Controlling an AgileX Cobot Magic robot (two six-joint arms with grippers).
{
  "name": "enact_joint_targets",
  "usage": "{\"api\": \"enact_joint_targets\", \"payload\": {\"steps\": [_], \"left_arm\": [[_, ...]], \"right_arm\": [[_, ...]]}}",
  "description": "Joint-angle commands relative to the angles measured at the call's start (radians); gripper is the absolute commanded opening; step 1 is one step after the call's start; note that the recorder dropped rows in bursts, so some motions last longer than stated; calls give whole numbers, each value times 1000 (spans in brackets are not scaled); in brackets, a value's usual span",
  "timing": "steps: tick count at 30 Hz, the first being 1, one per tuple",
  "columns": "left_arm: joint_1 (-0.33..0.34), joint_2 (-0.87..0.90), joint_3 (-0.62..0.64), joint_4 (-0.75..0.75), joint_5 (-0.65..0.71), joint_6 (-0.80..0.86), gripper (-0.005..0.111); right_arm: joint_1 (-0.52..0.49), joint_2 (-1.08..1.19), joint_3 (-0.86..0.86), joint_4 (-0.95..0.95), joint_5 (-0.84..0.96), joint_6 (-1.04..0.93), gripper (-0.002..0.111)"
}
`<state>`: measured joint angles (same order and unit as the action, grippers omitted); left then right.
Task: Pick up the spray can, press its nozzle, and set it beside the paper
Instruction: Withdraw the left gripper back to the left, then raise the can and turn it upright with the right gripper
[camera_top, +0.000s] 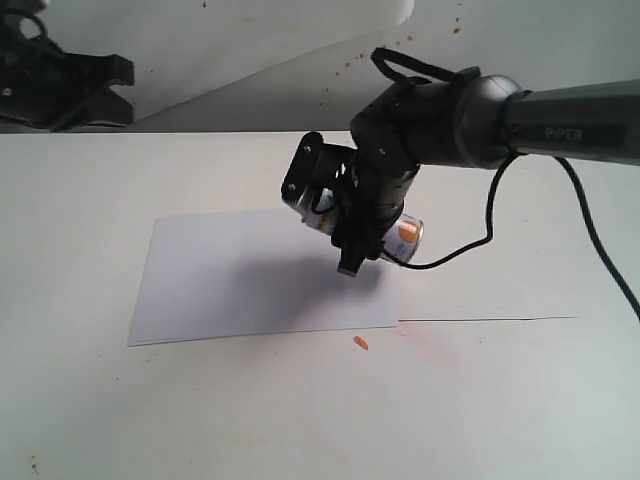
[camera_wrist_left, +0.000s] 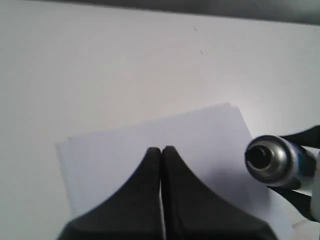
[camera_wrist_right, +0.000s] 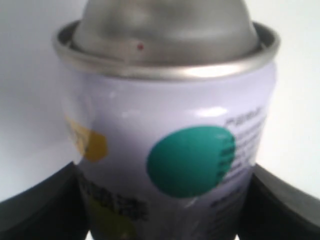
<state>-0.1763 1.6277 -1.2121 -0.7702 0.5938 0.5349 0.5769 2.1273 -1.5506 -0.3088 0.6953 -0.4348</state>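
My right gripper (camera_top: 335, 215) is shut on the spray can (camera_top: 406, 234), holding it tilted in the air over the right part of the paper (camera_top: 230, 290). Up close the spray can (camera_wrist_right: 170, 150) is white with a green dot, a yellow-orange dot and a silver shoulder, and a black finger (camera_wrist_right: 287, 205) sits at each side. The nozzle is cut off there. The left wrist view shows the can (camera_wrist_left: 272, 159) end on, silver with a dark centre, above the paper (camera_wrist_left: 150, 132). My left gripper (camera_wrist_left: 161, 150) is shut and empty, and it hangs at the far back left (camera_top: 120, 85).
A small orange crumb (camera_top: 361, 342) lies on the white table just in front of the paper's right corner. The right arm's black cable (camera_top: 490, 215) loops down past the can. A thin seam (camera_top: 490, 320) runs rightward from the paper.
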Motion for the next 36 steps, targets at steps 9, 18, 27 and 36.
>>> {"api": "enact_joint_targets", "payload": {"steps": [9,18,27,36], "left_arm": [[-2,-794,535,10,-491,99,0],[-2,-1178,866,26,-522,68,0],[-2,-1225,906,57,-410,68,0],[-2,-1225,970,57,-348,35,0]], "right_arm": [[-103,-138,-10,230,-204,106,0],[-103,-256,-10,369,-270,106,0],[-103,-460,171,480,-468,100,0],[-103,-745,695,504,-1036,153,0]]}}
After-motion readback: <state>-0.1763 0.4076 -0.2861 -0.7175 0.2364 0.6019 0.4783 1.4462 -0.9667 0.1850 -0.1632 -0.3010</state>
